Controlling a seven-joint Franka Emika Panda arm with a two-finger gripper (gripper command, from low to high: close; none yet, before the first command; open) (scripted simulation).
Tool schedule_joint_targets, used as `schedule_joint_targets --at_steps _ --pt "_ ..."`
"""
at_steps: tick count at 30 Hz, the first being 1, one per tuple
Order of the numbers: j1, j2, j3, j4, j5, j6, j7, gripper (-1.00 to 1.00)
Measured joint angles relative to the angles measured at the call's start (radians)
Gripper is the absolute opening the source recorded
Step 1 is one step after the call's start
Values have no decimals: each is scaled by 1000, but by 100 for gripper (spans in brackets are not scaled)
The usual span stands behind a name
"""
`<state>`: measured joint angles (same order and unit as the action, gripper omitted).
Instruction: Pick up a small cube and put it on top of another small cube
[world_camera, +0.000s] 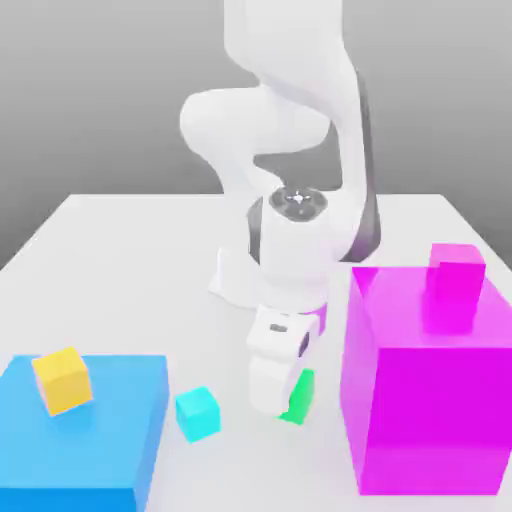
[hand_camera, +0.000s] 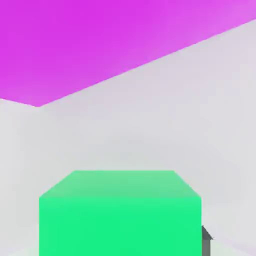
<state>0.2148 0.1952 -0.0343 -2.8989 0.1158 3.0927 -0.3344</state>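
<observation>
The small green cube (world_camera: 301, 398) rests on the white table, close to the big magenta block. My gripper (world_camera: 282, 396) has come down over it and is shut on the green cube, hiding most of it in the exterior view. In the hand view the green cube (hand_camera: 120, 220) looms very close, with one dark fingertip (hand_camera: 205, 241) against its side. The small cyan cube (world_camera: 198, 413) stands on the table a short way toward the exterior view's left, apart from the gripper.
A big magenta block (world_camera: 425, 395) stands just to the exterior view's right of the gripper, with a small magenta cube (world_camera: 457, 270) on top. A big blue block (world_camera: 90, 440) at the left carries a yellow cube (world_camera: 63, 380). The robot base (world_camera: 235, 280) stands behind.
</observation>
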Motion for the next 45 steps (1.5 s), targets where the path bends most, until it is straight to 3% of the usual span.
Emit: schedule_joint_targets --at_steps 3,8,29,39,45 --pt "45 -98 -60 -16 -60 -81 46 -100" --pt "20 -257 -74 -41 -142 -216 71 -100" --pt "-74 -361 -335 72 -250 -425 -855 -100" --pt "11 -215 -360 93 63 -359 -1130 -100" --pt "20 -138 -350 99 160 -299 -1199 -100"
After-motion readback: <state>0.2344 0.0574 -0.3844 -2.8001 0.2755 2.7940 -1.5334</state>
